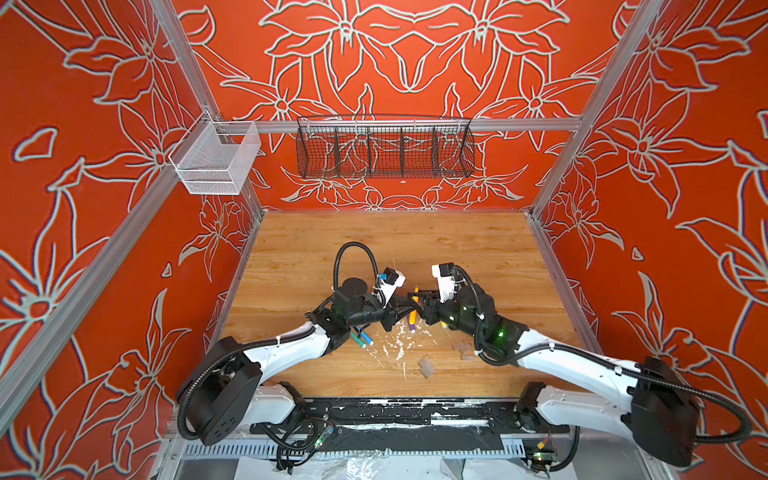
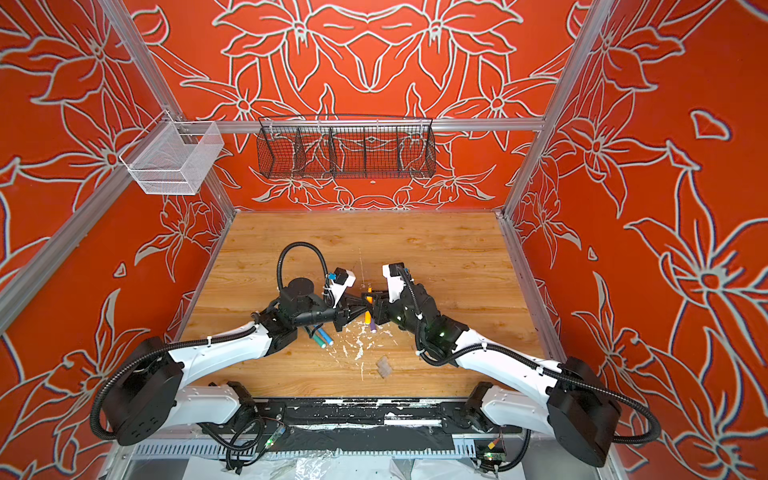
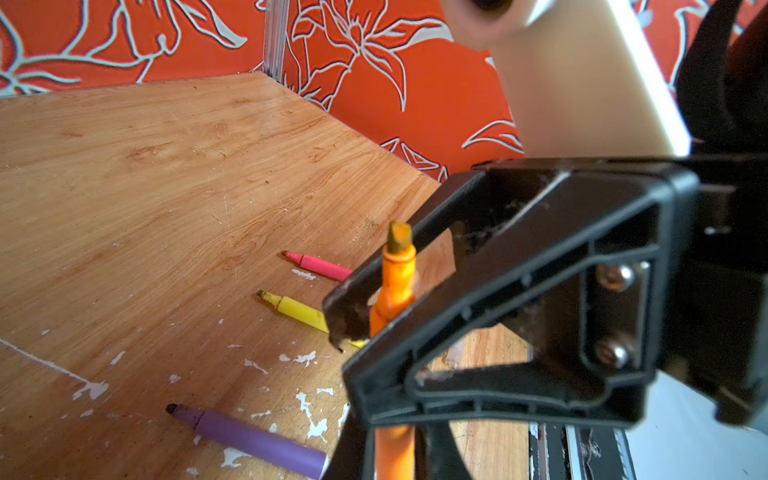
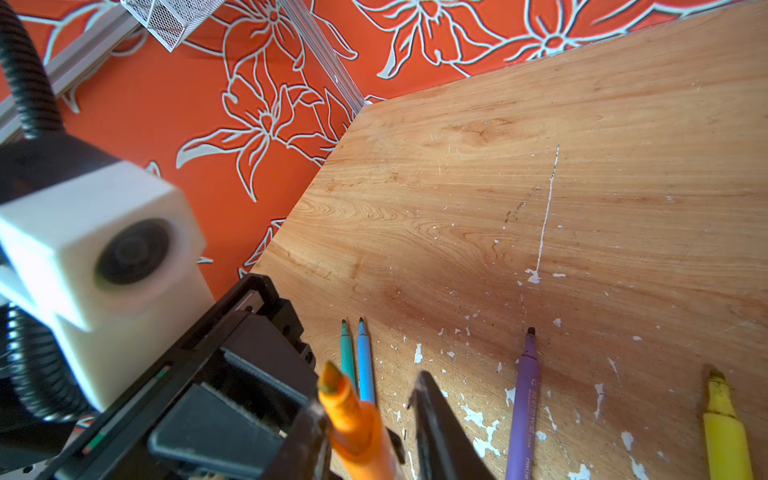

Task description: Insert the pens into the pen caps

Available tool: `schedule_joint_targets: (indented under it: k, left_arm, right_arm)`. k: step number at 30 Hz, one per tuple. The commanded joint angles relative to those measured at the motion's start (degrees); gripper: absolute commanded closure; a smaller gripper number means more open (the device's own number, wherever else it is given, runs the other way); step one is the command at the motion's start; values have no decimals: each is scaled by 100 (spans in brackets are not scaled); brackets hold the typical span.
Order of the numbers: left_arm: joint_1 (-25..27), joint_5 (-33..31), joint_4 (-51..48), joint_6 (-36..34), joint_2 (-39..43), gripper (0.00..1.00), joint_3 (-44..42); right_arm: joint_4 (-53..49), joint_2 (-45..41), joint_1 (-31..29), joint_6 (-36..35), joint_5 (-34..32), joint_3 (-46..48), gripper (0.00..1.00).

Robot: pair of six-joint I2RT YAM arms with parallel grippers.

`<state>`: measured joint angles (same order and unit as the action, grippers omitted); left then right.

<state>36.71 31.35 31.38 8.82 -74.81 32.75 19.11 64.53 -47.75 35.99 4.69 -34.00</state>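
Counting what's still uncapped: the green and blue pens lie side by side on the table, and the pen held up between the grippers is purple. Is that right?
Not quite. The raised pen is the orange pen, as the right wrist view shows; the purple pen lies on the table. The green pen and blue pen do lie side by side.

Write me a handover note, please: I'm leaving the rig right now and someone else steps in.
Left pincer: shut on the orange pen, its tip bare.
Right pincer: open, jaws either side of that pen, with no cap visible in it.
On the table: green pen and blue pen side by side; purple pen, yellow pen and pink pen, all uncapped. Clear pen caps lie loose and empty.
Done: no pen capped.
Left: all six.
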Motion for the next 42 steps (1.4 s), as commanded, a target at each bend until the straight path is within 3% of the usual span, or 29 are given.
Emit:
schedule_joint_targets:
  k: [1, 5, 11, 18, 25, 30, 32, 35, 36, 42]
  left_arm:
    - [12, 11, 259, -40, 123, 100, -57]
    - [15, 105, 333, -29, 108, 100, -76]
    - [17, 90, 367, 14, 74, 100, -68]
    - [19, -15, 387, 76, 0, 72, -75]
    - [17, 17, 431, 118, -198, 68, -25]
    - [12, 36, 525, 157, -280, 69, -8]
    - [19, 64, 515, 155, -292, 76, -2]
    - [12, 53, 527, 151, -285, 94, -10]
    - [12, 63, 553, 163, -295, 100, -14]
    - [-45, -474, 271, 436, -273, 100, 57]
  right_arm:
    - [-48, -23, -80, 13, -93, 50, 65]
    - [-39, 40, -78, 16, -63, 16, 70]
    - [3, 54, -92, 132, -29, 7, 89]
    - [280, -63, -126, 281, 62, 125, 96]
    - [780, -190, -199, 445, 266, 339, 98]
    - [853, -304, -271, 514, 251, 402, 100]
    - [857, -340, -287, 506, 213, 425, 100]
    - [826, -371, -298, 464, 135, 429, 100]
    - [813, -380, -304, 461, 129, 438, 98]
    - [568, -606, -297, 268, -96, 449, 59]
